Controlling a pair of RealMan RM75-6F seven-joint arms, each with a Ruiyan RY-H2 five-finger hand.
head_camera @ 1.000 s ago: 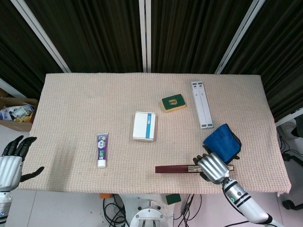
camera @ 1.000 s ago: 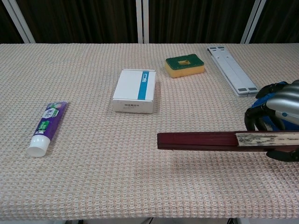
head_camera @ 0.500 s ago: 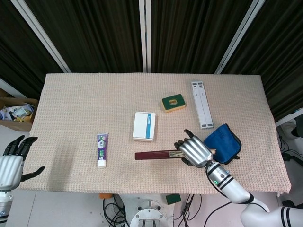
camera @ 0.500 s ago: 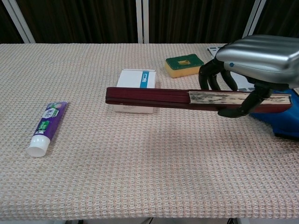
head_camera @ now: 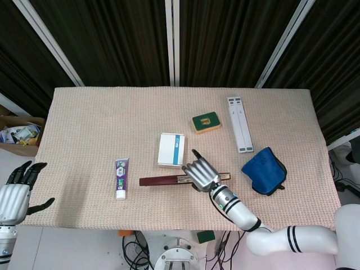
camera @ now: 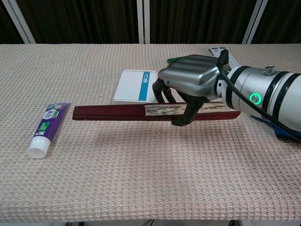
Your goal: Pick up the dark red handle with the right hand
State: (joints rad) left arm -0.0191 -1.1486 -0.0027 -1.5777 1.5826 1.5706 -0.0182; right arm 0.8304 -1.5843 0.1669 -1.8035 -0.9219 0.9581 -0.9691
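Dark red flat wooden handle (camera: pixel 110 112) hangs level in my right hand (camera: pixel 190 82), fingers wrapped round it, above the beige woven desk (head_camera: pixel 84 129), seemingly just before the white box (head_camera: pixel 171 149). My left hand (head_camera: pixel 14 194) hangs open off the desk's edge.

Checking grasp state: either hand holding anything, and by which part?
The right hand grips the dark red handle around its pale, worn section, off the table. The left hand holds nothing.
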